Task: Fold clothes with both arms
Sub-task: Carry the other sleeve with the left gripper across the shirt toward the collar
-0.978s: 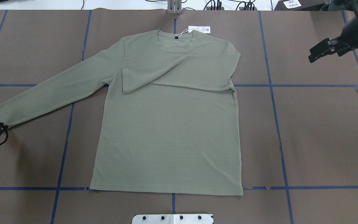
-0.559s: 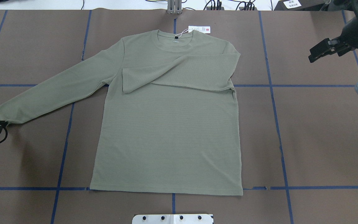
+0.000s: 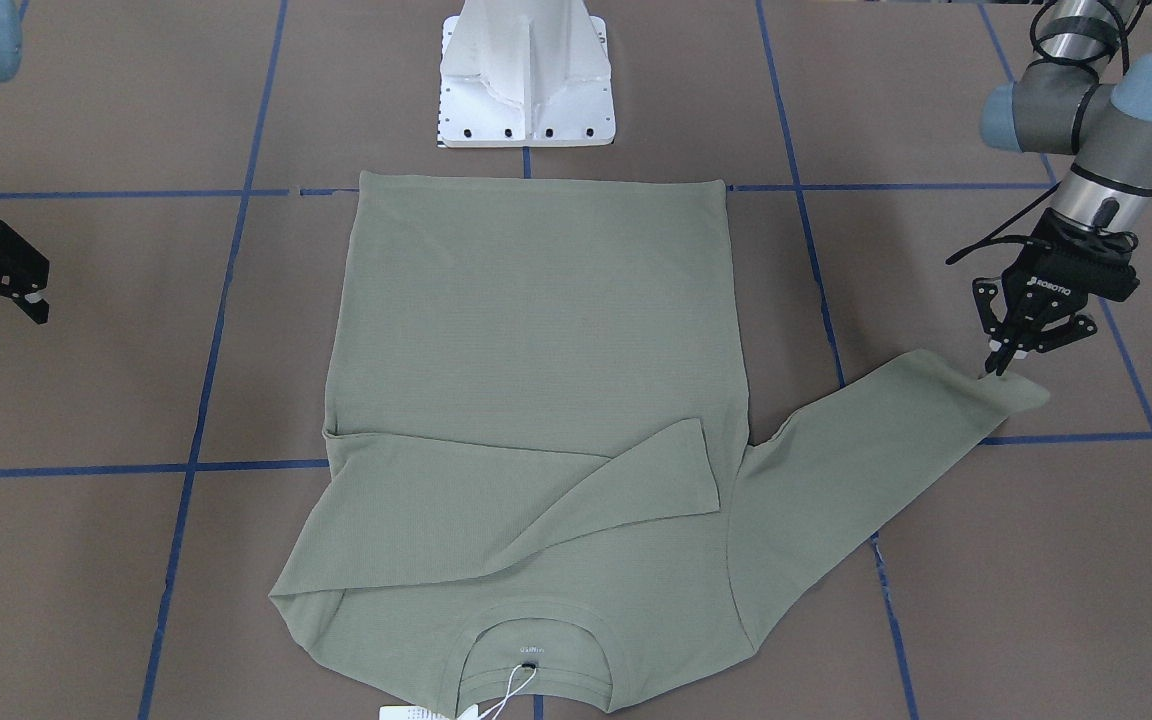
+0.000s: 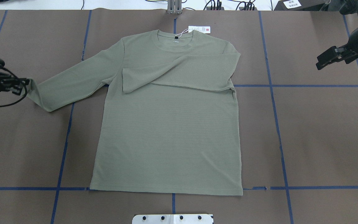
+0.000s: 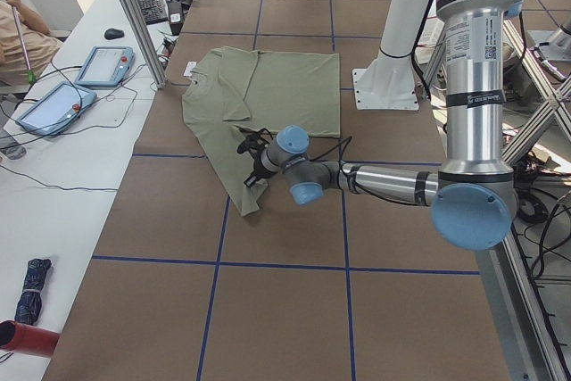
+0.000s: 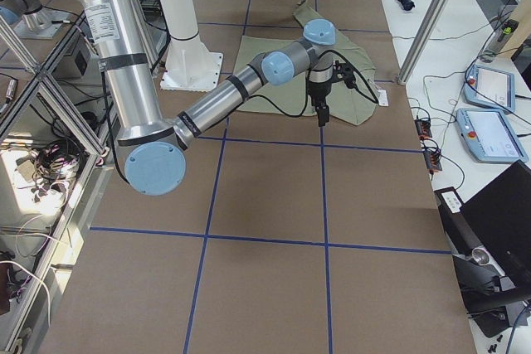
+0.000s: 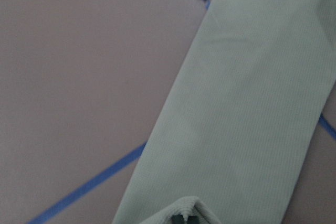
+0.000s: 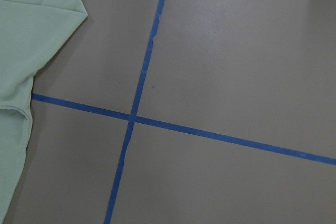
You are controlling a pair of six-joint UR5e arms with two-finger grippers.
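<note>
shirt [image 4: 166, 130]: sage green, fine horizontal rib
hang tag [image 4: 199, 29]: white, red mark at 3 o'clock
table [image 4: 322, 140]: brown, blue tape grid
left gripper [image 4: 26, 82], right gripper [image 4: 319, 62]: black

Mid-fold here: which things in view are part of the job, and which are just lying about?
Job: shirt; its sleeve, pinched in the left claw; right claw, open, off the cloth.
Lying about: tablets, keyboard, mouse and umbrella on the side bench; laptop.
</note>
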